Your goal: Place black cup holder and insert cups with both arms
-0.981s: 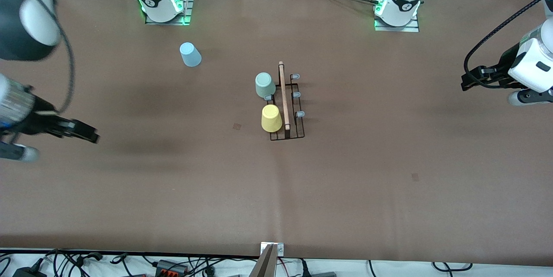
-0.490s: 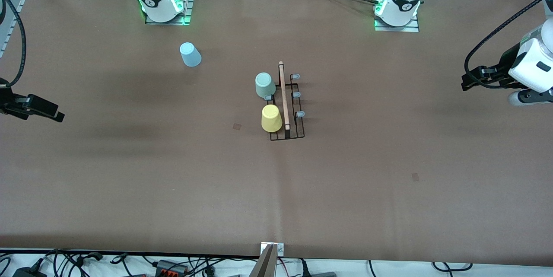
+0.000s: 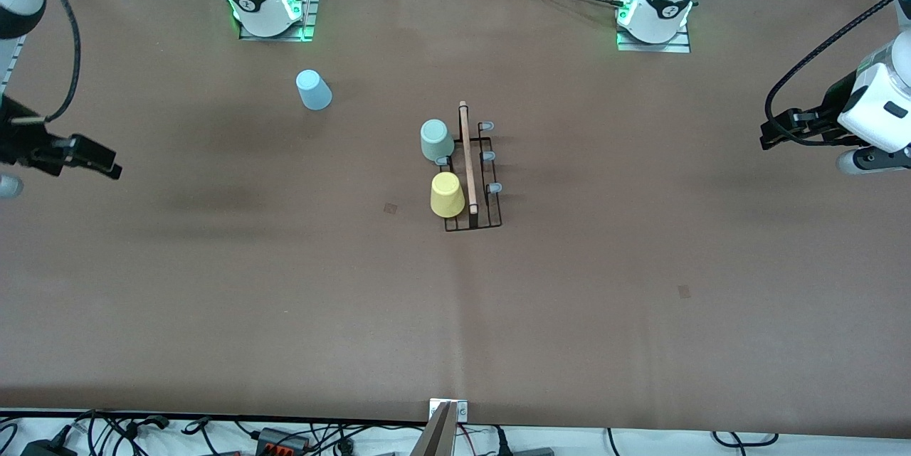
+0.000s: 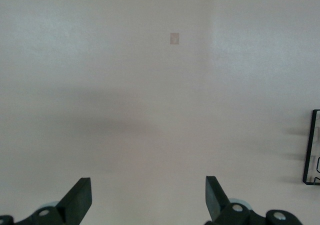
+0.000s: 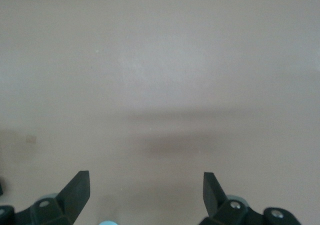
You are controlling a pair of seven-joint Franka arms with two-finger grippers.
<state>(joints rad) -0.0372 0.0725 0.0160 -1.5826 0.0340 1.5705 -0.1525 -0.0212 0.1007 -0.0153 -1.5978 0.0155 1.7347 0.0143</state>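
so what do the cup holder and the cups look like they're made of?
Black cup holder: thin black wire, probably coated metal, judging by the slim rectangular frame. Its top rod looks like pale unfinished wood; the peg tips are grey-blue, maybe rubber or plastic caps. Mint cup, yellow cup and light blue cup: matte, uniform pastel colour, likely plastic.

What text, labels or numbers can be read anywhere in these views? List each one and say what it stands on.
None can be read.
Round black marks on the collars above the right arm's base and the left arm's base: too small to read.
The mint green cup, yellow cup, light blue cup and black cup holder: no print shows.
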